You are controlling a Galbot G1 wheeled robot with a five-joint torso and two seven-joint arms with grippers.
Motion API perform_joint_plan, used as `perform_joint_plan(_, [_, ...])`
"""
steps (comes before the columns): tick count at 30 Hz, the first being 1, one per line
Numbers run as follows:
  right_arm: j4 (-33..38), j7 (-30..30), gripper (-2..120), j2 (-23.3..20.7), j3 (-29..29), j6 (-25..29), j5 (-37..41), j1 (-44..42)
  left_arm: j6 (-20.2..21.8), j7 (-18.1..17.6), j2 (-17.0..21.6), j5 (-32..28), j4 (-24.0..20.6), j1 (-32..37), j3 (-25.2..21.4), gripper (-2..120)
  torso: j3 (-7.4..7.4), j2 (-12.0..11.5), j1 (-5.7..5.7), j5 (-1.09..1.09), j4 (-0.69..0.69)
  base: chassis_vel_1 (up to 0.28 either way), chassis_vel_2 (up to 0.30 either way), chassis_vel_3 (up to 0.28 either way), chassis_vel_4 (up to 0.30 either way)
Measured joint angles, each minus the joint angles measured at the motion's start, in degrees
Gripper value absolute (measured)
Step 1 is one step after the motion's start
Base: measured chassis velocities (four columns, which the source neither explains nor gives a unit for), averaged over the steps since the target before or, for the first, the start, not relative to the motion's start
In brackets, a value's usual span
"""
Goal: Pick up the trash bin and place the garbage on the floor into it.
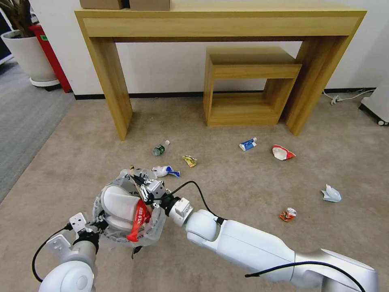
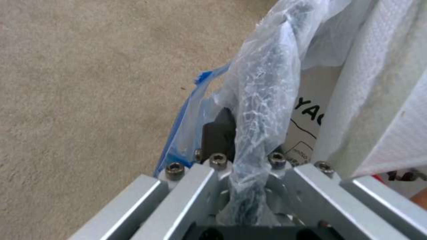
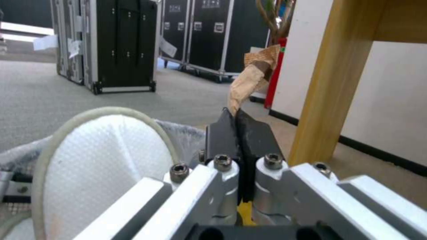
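While left hand (image 1: 98,222) clamps trash bin (image 1: 106,235) rim | right hand (image 1: 137,179) above it, seemingly pinching brown wrapper (image 3: 249,80)

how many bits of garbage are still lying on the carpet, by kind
plastic bottle: 1
yellow wrapper: 1
blue-white tubes: 2
red-white paper: 1
white paper wad: 1
crushed can: 1
Total: 7

Wooden console table (image 1: 219,24), plant pot (image 1: 28,56)
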Motion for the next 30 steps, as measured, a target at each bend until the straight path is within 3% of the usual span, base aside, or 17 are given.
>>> perform_joint_plan(2, [0.00,0.16,2,-0.10,-0.08,0.00,-0.05,-0.04,0.00,0.00,0.00,0.01,0.00,-0.02,0.02,0,0.00,0.00,0.00,0.00,0.00,0.000,0.000,0.000,0.000])
perform_joint_plan(8, [0.74,1.12,28,-0.55,-0.33,-0.01,-0.09,-0.17,0.00,0.01,-0.01,0.12,0.06,-0.05,0.05,0,0.00,0.00,0.00,0.00,0.00,0.000,0.000,0.000,0.000])
perform_joint_plan(10, [0.84,1.17,29,-0.58,-0.33,-0.01,-0.08,-0.17,0.00,0.01,-0.03,0.14,0.08,-0.06,0.06,0,0.00,0.00,0.00,0.00,0.00,0.000,0.000,0.000,0.000])
perform_joint_plan(16, [2.01,1.76,56,-1.01,-0.27,-0.17,0.33,-0.16,0.00,0.04,-0.25,0.32,0.52,-0.14,0.15,0,0.00,0.00,0.00,0.00,0.00,0.000,0.000,0.000,0.000])
perform_joint_plan(18, [2.15,1.80,59,-1.12,-0.27,-0.19,0.36,-0.17,-0.01,0.05,-0.26,0.32,0.53,-0.17,0.15,0,0.00,0.00,0.00,0.00,0.00,0.000,0.000,0.000,0.000])
perform_joint_plan(20, [2.44,1.97,71,-1.25,-0.27,-0.23,0.51,-0.22,-0.02,0.06,-0.26,0.32,0.53,-0.21,0.14,0,0.00,0.00,0.00,0.00,0.00,0.000,0.000,0.000,0.000])
perform_joint_plan(22, [2.50,2.02,72,-1.25,-0.27,-0.24,0.57,-0.23,-0.02,0.06,-0.26,0.31,0.53,-0.22,0.13,0,0.00,0.00,0.00,0.00,0.00,0.000,0.000,0.000,0.000])
perform_joint_plan(23, [3.03,2.55,81,-1.27,-0.10,-0.47,1.14,-0.34,-0.02,0.07,-0.19,0.30,0.66,-0.23,0.04,0,0.00,0.00,0.00,0.00,0.00,0.000,0.000,0.000,0.000])
perform_joint_plan(28, [6.57,4.74,97,-1.90,3.35,-2.90,5.63,-1.09,0.05,0.02,0.20,0.23,0.99,-0.30,-0.26,0,0.00,0.00,0.00,0.00,0.00,0.000,0.000,0.000,0.000])
perform_joint_plan(30, [7.07,4.96,99,-2.03,4.02,-3.18,6.23,-1.17,0.07,0.02,0.25,0.21,1.01,-0.34,-0.29,0,0.00,0.00,0.00,0.00,0.00,0.000,0.000,0.000,0.000])
